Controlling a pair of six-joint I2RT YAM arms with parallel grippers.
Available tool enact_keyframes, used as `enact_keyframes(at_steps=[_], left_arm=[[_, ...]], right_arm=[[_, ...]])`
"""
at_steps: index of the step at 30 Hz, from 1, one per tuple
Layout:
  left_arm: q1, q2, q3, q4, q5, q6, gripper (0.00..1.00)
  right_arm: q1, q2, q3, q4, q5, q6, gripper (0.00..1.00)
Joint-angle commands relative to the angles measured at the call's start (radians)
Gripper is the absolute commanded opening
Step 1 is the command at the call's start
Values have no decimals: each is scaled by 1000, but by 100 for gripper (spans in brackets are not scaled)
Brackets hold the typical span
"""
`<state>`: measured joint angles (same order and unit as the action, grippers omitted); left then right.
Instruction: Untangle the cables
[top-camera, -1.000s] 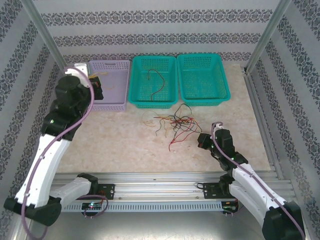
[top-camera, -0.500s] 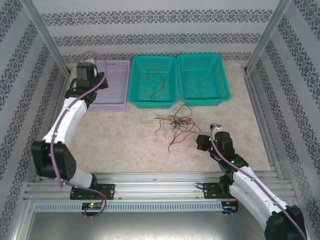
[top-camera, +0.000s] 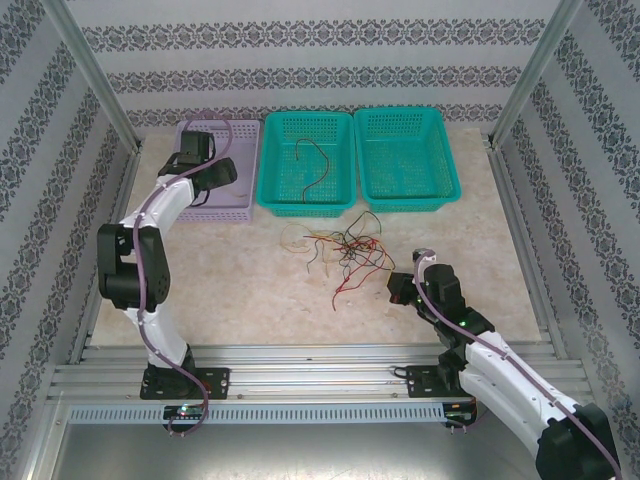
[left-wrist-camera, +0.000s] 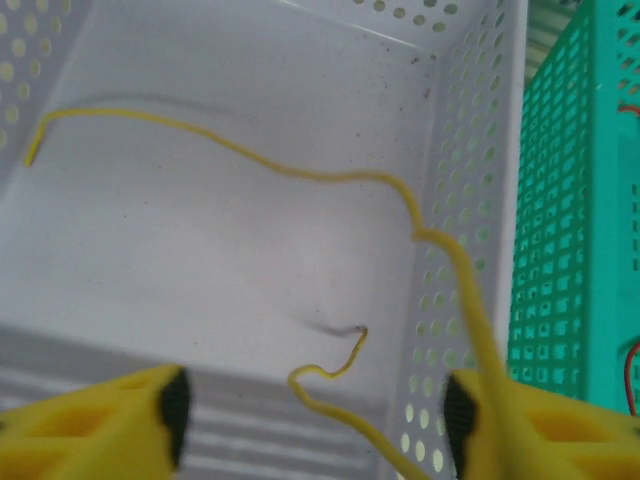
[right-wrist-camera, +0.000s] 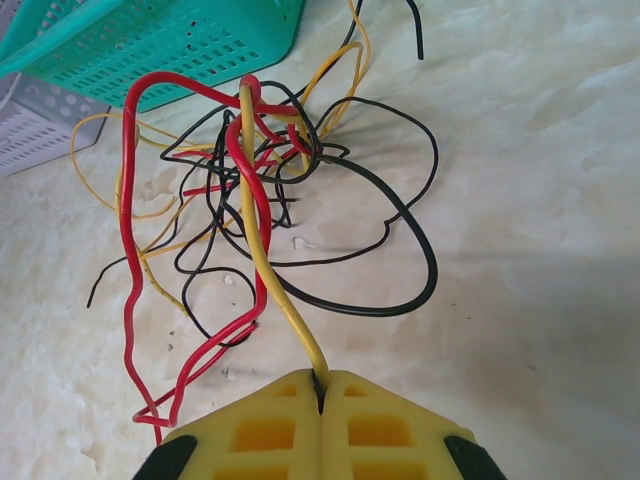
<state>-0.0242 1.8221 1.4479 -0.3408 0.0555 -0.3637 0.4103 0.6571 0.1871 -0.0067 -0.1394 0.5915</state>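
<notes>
The right pincer (right-wrist-camera: 320, 385) is pressed together on one yellow cable (right-wrist-camera: 293, 322). That cable runs straight away from it, far and left, into the heap of cables (top-camera: 345, 250) on the desk (top-camera: 230, 290). A pull near and right looks best. The left pincer (left-wrist-camera: 315, 405) is spread wide over the lilac basket (left-wrist-camera: 180, 260), well apart from the heap.

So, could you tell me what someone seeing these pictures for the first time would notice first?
The tangle of red, yellow and black cables on the table in front of the teal baskets draws the eye first. The right pincer is shut on one yellow strand leading out of it. The left pincer hangs open over the lilac basket, where another yellow cable lies.
</notes>
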Motion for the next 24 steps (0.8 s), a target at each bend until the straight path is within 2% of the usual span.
enact_keyframes(at_steps=[1,3,8,14,19,21,24], left_arm=[[10,-99,-3,-24,17,-37,83],[10,-147,-16,-25,11,-47,90],[10,-201,18,-119,-20,-76,100],[10,-303,-7,-172,-20,-148,100],[0,-468,-117,-153,107,-237,100],[-31,-554,-204,-112,153,-281,100],[-147,-659,-329,-83,156,-306,100]], right_arm=[[14,2,2,30,14,-29,0],[18,6,3,36,12,-32,0],[28,15,3,46,3,-38,0],[35,25,5,56,3,-41,0],[42,32,3,75,-12,-46,0],[45,32,2,87,-19,-47,0],[51,29,-1,118,-55,-53,0]])
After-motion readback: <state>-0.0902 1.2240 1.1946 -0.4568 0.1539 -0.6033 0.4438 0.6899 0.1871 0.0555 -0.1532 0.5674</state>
